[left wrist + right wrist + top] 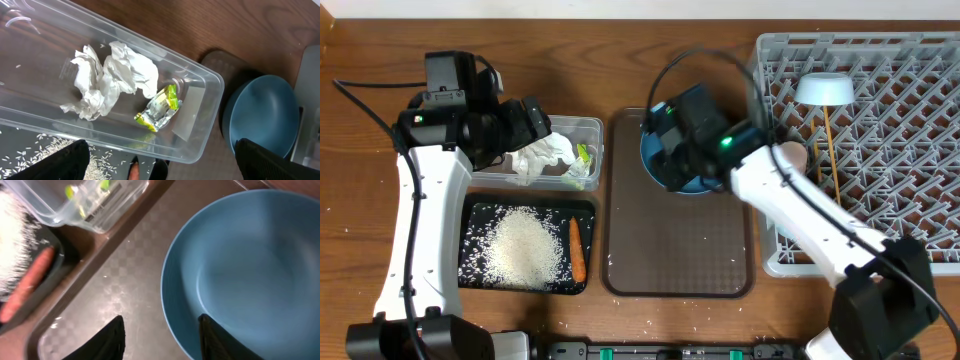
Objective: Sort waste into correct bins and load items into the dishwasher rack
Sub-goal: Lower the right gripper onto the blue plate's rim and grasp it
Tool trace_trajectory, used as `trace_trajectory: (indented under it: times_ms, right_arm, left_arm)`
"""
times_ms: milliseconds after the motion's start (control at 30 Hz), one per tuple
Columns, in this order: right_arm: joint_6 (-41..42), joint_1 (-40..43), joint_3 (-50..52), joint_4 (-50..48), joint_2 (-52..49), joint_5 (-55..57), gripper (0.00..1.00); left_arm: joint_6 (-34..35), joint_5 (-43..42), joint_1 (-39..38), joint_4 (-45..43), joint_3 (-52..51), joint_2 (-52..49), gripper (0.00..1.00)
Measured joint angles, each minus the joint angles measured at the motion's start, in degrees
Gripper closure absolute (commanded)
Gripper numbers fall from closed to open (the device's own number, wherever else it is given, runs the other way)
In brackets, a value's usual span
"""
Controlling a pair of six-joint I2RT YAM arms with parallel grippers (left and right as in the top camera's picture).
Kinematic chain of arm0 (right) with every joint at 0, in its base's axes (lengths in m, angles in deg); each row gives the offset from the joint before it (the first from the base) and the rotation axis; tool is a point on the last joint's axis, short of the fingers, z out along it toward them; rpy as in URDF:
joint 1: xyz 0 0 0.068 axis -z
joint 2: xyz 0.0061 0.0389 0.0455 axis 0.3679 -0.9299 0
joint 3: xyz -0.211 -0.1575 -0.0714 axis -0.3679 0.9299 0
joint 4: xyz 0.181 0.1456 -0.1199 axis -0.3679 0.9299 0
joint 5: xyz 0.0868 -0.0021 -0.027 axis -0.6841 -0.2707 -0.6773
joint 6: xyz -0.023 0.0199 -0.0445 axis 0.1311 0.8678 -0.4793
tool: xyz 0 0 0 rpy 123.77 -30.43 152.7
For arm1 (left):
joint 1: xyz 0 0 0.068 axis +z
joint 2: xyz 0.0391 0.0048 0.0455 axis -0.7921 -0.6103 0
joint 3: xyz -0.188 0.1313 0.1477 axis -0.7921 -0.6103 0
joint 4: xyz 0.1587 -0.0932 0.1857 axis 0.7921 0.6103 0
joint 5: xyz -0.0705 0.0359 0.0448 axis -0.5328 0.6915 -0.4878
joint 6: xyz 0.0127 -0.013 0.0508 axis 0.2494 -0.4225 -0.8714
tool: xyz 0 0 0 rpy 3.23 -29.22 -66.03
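The dark-blue plate (652, 158) lies at the far end of the brown tray (670, 250). My right gripper (160, 317) hangs open over the plate (250, 265). One finger stands over the plate's inside, the other over the tray, with the rim between them. My left gripper (161, 145) is wide open and empty above the clear tub (210, 80), which holds the crumpled napkin (110, 80) and the green-and-white wrapper (157, 107). Rice (525, 245) and the carrot (577, 250) lie in the black tray (470, 215).
The grey dishwasher rack (900, 60) fills the right side. In it are an upturned pale bowl (823, 88), chopsticks (830, 140) and a pink cup (792, 155) partly hidden behind my right arm. A few rice grains lie on the brown tray.
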Motion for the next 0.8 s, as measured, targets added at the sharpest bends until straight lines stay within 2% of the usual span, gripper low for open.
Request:
trace_trajectory:
  times_ms: [200, 400, 600, 667, 800]
  right_arm:
    - [0.04, -3.45, 7.54, -9.60, -0.02, 7.98, 0.62]
    - [0.07, -3.54, 12.24, -15.61, -0.02, 11.06, 0.66]
    - [0.07, -3.54, 15.76, -19.87, -0.02, 11.85, 0.63]
    - [0.02, -3.54, 16.70, -20.33, -0.02, 11.80, 0.59]
    - [0.04, -3.54, 17.66, -20.37, -0.02, 11.47, 0.58]
  left_arm:
    - [-0.02, 0.02, 0.00, 0.02, 0.00, 0.00, 0.05]
    - [0.00, 0.00, 0.00, 0.00, 0.00, 0.00, 0.05]
    - [-0.02, 0.00, 0.00, 0.02, 0.00, 0.00, 0.05]
    - [0.00, 0.00, 0.00, 0.02, 0.00, 0.00, 0.05]
    - [-0.02, 0.00, 0.00, 0.00, 0.00, 0.00, 0.05]
